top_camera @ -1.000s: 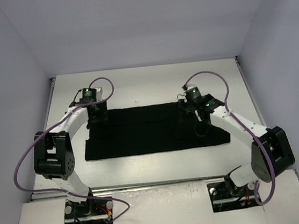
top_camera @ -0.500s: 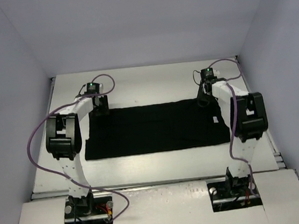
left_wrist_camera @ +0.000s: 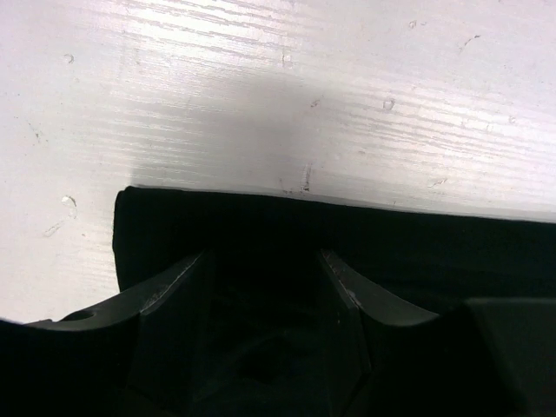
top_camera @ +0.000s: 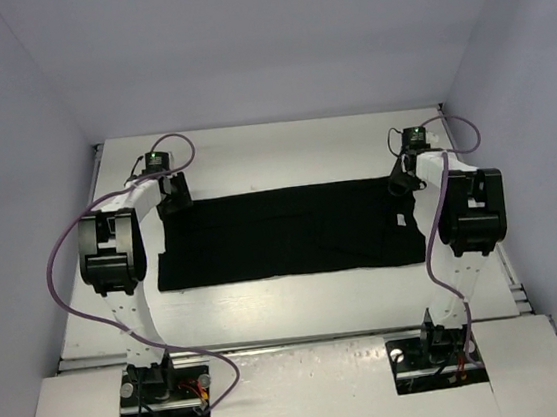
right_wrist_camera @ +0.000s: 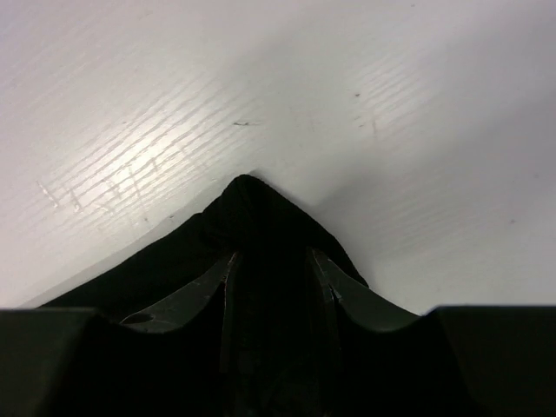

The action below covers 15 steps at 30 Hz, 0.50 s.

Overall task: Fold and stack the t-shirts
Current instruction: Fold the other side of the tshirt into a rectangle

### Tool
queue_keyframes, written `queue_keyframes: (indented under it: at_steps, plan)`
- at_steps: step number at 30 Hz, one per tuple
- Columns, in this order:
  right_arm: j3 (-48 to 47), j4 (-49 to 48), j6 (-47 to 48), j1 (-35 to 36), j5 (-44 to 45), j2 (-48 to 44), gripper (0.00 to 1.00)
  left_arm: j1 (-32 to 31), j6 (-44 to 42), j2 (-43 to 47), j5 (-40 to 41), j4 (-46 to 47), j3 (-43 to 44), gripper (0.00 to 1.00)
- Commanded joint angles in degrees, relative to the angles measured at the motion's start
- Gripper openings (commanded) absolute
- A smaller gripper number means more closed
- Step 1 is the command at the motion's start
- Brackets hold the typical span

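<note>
Top external, arms outstretched; left gripper (top_camera: pixel 173 204), right gripper (top_camera: pixel 398 186) pinching t-shirt (top_camera: pixel 281 233)

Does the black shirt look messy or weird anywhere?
Mostly flat, but the t-shirt has one far corner bunched into a point between the fingers of the right hand, and its right end looks uneven.

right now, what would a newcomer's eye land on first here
A black t-shirt lies spread wide across the white table. Both arms reach to its far edge: the left fingers hold the far left corner, and the right fingers pinch the far right corner into a peak.
</note>
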<state>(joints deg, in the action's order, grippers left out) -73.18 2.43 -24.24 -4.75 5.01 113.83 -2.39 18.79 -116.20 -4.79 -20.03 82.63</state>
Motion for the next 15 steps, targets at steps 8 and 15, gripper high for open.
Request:
queue_keyframes:
  at_steps: [8,15]
  plan:
    - [-3.0,3.4,1.0,-1.1,1.1,-9.6,0.33,0.1,-7.5,5.8,-4.7,-3.2,4.6,0.46]
    - [6.7,6.0,-5.0,-1.0,1.0,-19.9,0.52,-2.9,-18.6,6.7,1.0,-9.2,7.0,0.47]
